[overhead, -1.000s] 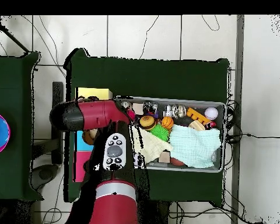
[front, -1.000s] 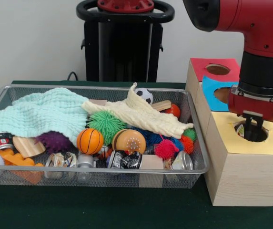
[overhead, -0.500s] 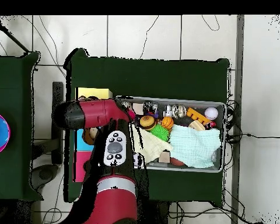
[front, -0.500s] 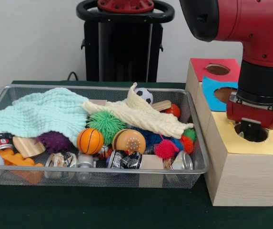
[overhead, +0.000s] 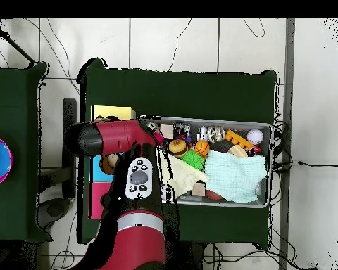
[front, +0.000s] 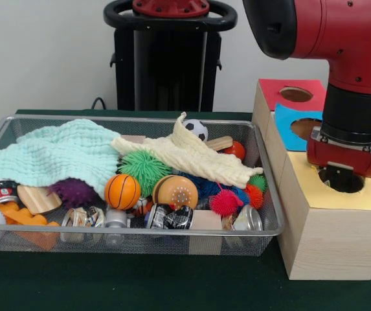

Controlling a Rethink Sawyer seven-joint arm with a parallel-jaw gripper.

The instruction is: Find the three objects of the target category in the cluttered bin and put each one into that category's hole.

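Where wire-mesh bin (front: 263,228) holds spiky balls; gripper (front: 341,176) over round hole (front: 350,184) | fingers' state unclear

No text or label can be read.

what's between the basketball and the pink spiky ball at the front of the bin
In the front view, a toy hamburger with a seeded bun sits between the mini basketball and the pink spiky ball.
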